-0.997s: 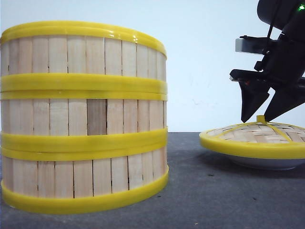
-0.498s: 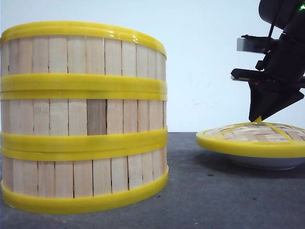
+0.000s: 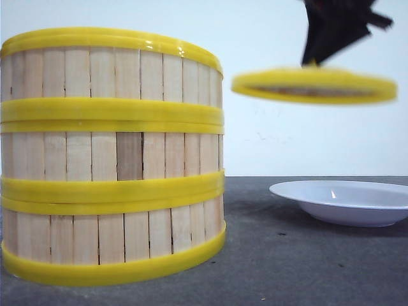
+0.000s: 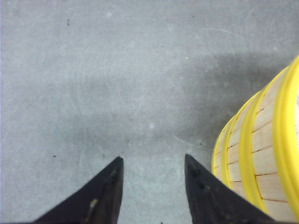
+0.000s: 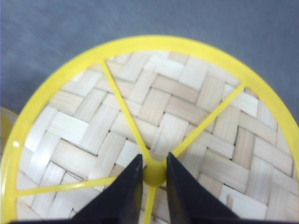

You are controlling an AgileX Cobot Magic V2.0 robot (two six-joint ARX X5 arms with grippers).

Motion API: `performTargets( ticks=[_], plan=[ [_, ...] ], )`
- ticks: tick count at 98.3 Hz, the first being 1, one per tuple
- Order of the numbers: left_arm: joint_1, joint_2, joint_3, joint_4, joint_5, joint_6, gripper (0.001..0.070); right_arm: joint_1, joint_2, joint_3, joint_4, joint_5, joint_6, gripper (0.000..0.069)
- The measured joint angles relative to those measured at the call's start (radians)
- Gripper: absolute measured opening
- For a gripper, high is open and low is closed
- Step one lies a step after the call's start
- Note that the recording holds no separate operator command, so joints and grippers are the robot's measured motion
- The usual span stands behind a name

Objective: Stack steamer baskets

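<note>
Steamer baskets [image 3: 111, 156] are sitting in a stack of three on the left of the gray table [image 3: 287, 261] while I am holding the lid up in the air.

My right gripper [image 5: 153, 173] is pinching the little yellow knob [image 5: 154, 173] in the middle of the woven bamboo lid [image 3: 314, 85], with one finger on each side of it. I am holding the lid well above the white plate [image 3: 344, 201], and it is looking blurry and a bit tilted in the front view. The plate is lying on the table, to the right of the stack and apart from it. My left gripper [image 4: 152, 163] is hanging over bare table with its fingers spread apart and nothing between them. The stack is just beside it.
</note>
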Motion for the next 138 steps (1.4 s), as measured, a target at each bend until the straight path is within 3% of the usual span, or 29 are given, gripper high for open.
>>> performTargets(
  ticks=[22,53,82,138],
  plan=[
    [0.0,0.0,0.0,0.001,0.0,0.0,0.0236,0.124,0.029,0.221,-0.096,-0.027,-0.018,0.0057],
    [0.0,0.0,0.0,0.003,0.0,-0.006,0.0236,0.338,0.203,0.454,-0.238,-0.027,-0.047,0.0057],
    [0.0,0.0,0.0,0.034,0.0,-0.008,0.0236,0.449,0.277,0.469,-0.246,-0.027,-0.064,0.0057],
    [0.0,0.0,0.0,0.04,0.0,-0.008,0.0236,0.541,0.297,0.469,-0.248,-0.026,-0.067,0.0057]
  ],
)
